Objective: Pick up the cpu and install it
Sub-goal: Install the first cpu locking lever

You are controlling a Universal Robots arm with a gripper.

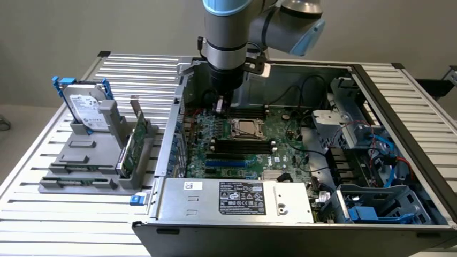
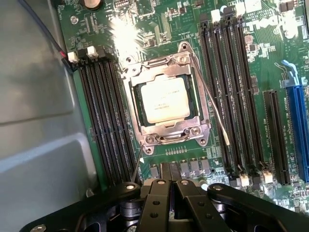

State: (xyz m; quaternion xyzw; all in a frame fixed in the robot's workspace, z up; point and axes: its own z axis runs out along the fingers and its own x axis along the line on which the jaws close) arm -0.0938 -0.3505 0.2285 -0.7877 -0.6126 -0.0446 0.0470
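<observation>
From the exterior view, the arm reaches straight down into the open computer case (image 1: 286, 238), which lies on a slatted metal table (image 1: 43, 214). The gripper (image 1: 220, 106) hangs low over the green motherboard (image 1: 228, 160), near the cpu (image 1: 246, 128) but apart from it, a little toward the exterior view's left and further back. The cpu sits flat in its socket in the middle of the board. Off to the exterior view's left, outside the case, a grey holder (image 1: 85, 160) carries a hard drive (image 1: 89, 110) with blue handles and a green circuit card (image 1: 137, 142) standing upright.

From the wrist view, the black fingers (image 2: 159, 193) are pressed together with nothing between them, so the gripper (image 2: 169, 169) is closed and empty. Just beyond the tips lies the cpu (image 2: 165, 99), silvery top up, seated inside the metal socket frame (image 2: 136, 77). Black memory slots (image 2: 104, 121) run along both sides of the socket, and a blue slot (image 2: 299, 130) lies further out.
</observation>
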